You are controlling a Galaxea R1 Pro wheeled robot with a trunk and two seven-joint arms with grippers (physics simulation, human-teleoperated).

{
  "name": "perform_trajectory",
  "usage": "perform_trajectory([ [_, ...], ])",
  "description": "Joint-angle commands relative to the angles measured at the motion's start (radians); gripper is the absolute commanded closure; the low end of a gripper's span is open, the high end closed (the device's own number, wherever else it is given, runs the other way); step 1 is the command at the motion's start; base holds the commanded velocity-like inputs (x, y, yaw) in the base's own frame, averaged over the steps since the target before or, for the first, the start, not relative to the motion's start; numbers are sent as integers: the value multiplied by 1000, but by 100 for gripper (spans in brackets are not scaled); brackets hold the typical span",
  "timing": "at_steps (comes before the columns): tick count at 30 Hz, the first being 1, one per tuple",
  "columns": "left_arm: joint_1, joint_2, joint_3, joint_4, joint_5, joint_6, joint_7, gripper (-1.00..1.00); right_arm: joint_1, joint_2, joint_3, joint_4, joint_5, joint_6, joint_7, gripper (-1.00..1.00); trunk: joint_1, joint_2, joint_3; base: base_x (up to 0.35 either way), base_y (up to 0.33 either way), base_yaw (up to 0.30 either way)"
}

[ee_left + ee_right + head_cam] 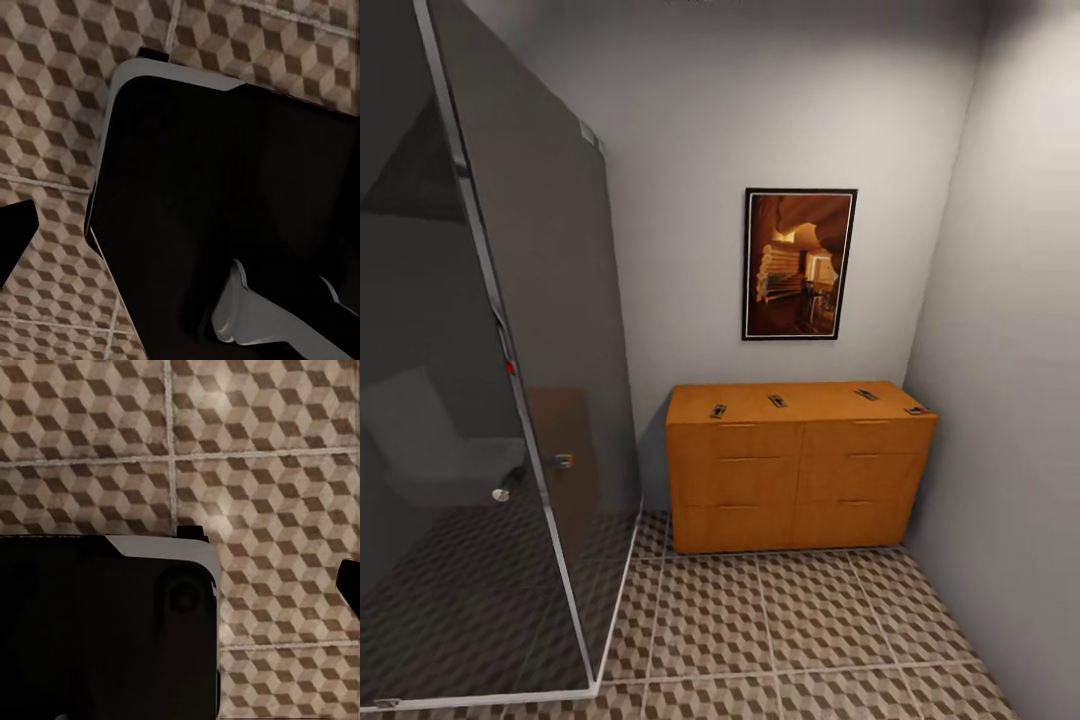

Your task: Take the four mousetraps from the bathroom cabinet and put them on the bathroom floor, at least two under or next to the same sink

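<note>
The cabinet [800,480], a low orange-brown chest of drawers, stands against the far wall under a picture. Several small flat mousetraps lie spread along its top: one at the left [717,411], one beside it [777,401], one further right [867,394] and one at the right corner [916,410]. The cube-pattern bathroom floor [790,630] stretches from me to the cabinet. A dark fingertip [15,236] of my left gripper and a dark fingertip [349,583] of my right gripper each sit at the frame's edge, wide apart from centre, hanging over floor tiles beside my black base [225,187]. The sink is out of view.
A tinted glass shower stall [530,400] with a metal frame fills the left side, its corner post reaching close to me. Grey walls close off the back and the right [1010,350]. A framed picture [799,264] hangs above the cabinet.
</note>
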Motion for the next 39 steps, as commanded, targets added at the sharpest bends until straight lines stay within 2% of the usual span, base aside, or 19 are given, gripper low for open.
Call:
perform_trajectory([
  [1,0,0,1,-1,7,6,-1,-100,-1,0,0,-1,0,2,1,-100,-4,7,4,0,0,-296],
  [3,0,-1,1,1,8,5,-3,-100,-3,0,0,0,0,2,2,-100,-11,21,11,0,0,-296],
  [39,-1,-5,2,8,9,-5,-6,-100,-6,-1,3,8,1,1,4,-100,-11,21,36,0,0,-296],
])
